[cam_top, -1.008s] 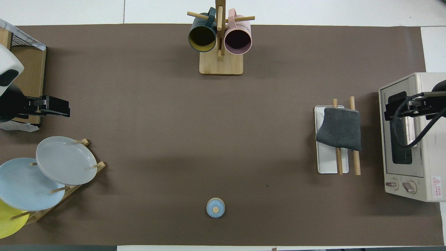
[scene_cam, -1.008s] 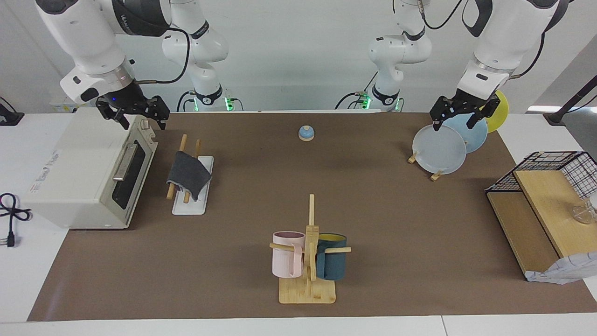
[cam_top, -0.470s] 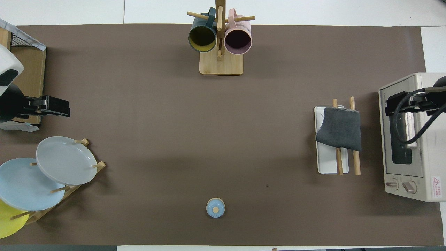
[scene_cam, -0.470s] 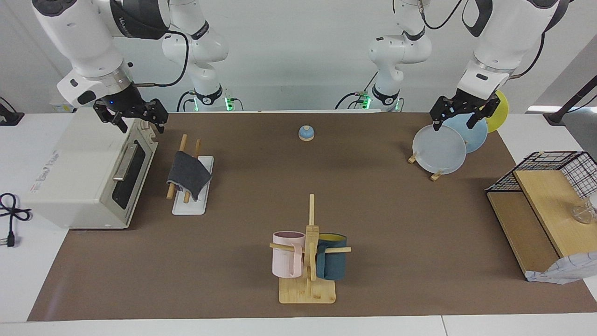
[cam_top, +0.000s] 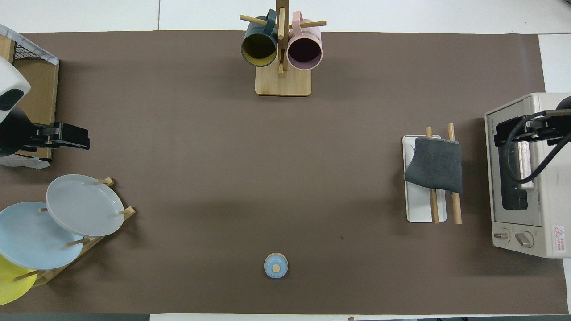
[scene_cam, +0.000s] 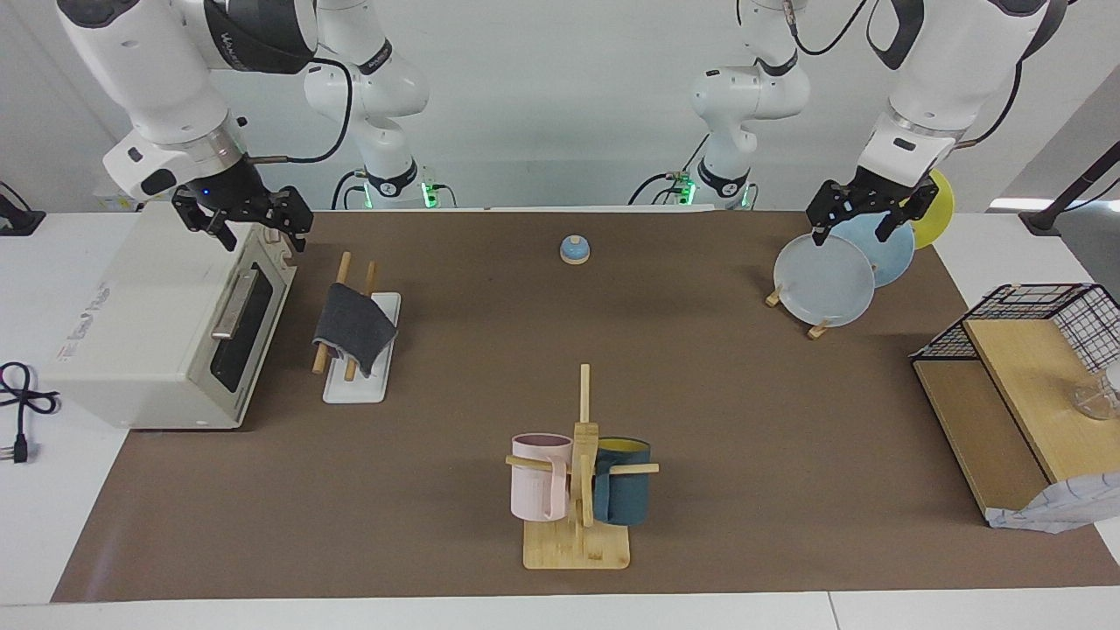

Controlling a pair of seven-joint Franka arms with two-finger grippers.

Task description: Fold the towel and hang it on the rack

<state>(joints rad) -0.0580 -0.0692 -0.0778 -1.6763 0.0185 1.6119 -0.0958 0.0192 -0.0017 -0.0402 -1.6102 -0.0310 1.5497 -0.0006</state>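
Observation:
The towel (scene_cam: 353,325) hangs folded over the two wooden dowels of the rack (scene_cam: 359,385), dark grey face out, at the right arm's end of the table. It also shows in the overhead view (cam_top: 435,165), on the rack (cam_top: 419,211). My right gripper (scene_cam: 260,236) is open and empty, raised over the front top edge of the toaster oven, apart from the towel; it also shows in the overhead view (cam_top: 513,131). My left gripper (scene_cam: 850,234) is open and empty, waiting raised over the plates; it also shows in the overhead view (cam_top: 71,137).
A toaster oven (scene_cam: 149,324) stands beside the rack. A mug tree (scene_cam: 579,472) with two mugs stands farthest from the robots. A plate stand with plates (scene_cam: 827,280) and a wire shelf (scene_cam: 1024,350) stand at the left arm's end. A small blue bell (scene_cam: 574,249) sits near the robots.
My right gripper has shifted only slightly, over the oven. The towel, the rack and the left arm have not moved.

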